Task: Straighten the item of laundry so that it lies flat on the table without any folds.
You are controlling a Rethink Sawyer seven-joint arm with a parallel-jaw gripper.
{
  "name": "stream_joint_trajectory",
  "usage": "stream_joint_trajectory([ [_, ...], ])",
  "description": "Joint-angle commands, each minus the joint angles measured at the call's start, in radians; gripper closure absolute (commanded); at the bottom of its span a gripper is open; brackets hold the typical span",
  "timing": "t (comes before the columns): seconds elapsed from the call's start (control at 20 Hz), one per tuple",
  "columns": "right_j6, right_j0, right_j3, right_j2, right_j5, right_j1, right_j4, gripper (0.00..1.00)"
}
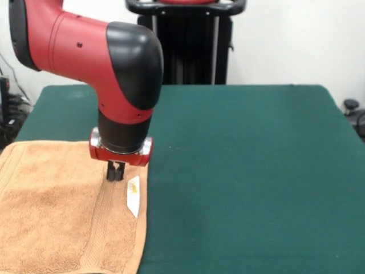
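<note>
The light orange-tan terry towel (63, 211) lies spread at the near left of the dark green table (245, 165) in the front view. Its left and near parts run out of the picture. A woven band stripe (101, 222) runs along its right edge, with a small white label (133, 196) next to it. The red and black arm comes down from the upper left. My gripper (116, 171) stands upright over the towel's far right part, its tips down at the cloth beside the band stripe and close together. Whether they pinch cloth is not clear.
The robot's black pedestal (185, 43) stands at the table's far side. The table's right edge (342, 131) runs down the right of the view, with dark gear (355, 114) beyond it. Cables and equipment (8, 108) sit off the far left corner.
</note>
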State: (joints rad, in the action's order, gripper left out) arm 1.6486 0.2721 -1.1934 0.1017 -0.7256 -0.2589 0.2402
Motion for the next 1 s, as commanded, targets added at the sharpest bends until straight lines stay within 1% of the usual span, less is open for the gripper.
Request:
stream_joint_trajectory([
  [0.05,0.334,-0.110,0.074,-0.005,0.151,0.139,-0.035,1.00],
  [0.25,0.398,-0.188,0.064,0.036,0.110,0.138,-0.070,1.00],
  [0.5,0.466,-0.260,0.037,0.060,0.106,0.139,-0.118,1.00],
  [0.8,0.525,-0.321,0.000,0.061,0.098,0.125,-0.160,1.00],
  [1.0,0.526,-0.342,-0.017,0.048,0.100,0.120,-0.174,1.00],
])
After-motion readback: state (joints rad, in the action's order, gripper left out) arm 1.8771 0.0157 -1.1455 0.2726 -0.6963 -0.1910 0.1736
